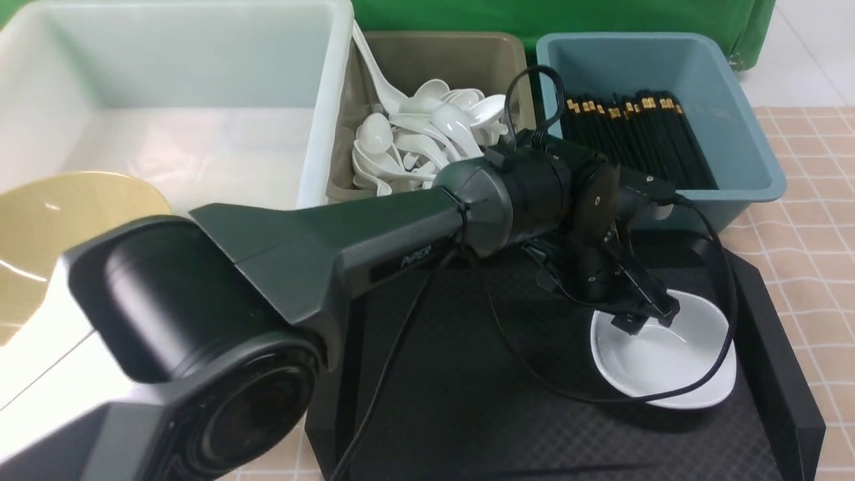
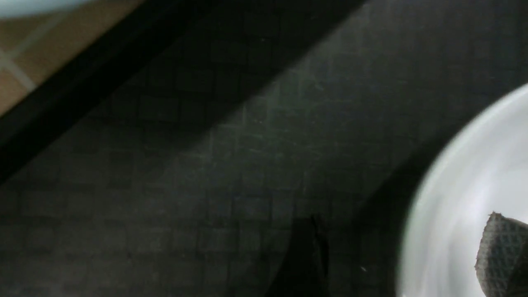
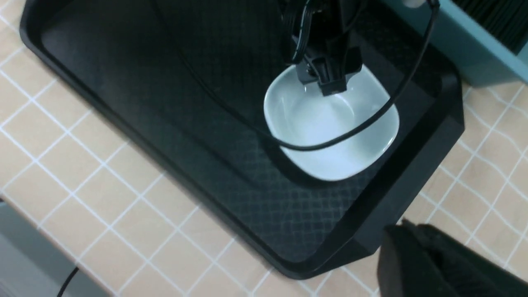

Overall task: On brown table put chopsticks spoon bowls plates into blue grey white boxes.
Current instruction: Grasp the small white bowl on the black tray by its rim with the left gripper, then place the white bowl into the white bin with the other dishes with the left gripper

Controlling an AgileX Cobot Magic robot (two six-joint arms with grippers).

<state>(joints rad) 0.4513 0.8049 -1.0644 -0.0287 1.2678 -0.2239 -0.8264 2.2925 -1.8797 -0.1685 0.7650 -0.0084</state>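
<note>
Table (image 1: 801, 220): grey box (image 1: 434, 57) of spoons (image 1: 427, 137), blue box (image 1: 621, 63) of chopsticks (image 1: 641, 140); left claw (image 1: 646, 317) open astride dish (image 1: 658, 361), right claw (image 3: 408, 239) closed

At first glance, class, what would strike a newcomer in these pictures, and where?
The left arm fills the front view, its left gripper over the rim of the white dish on the black tray. Behind, the grey tub brims with white spoons and the blue tub holds black chopsticks.
</note>
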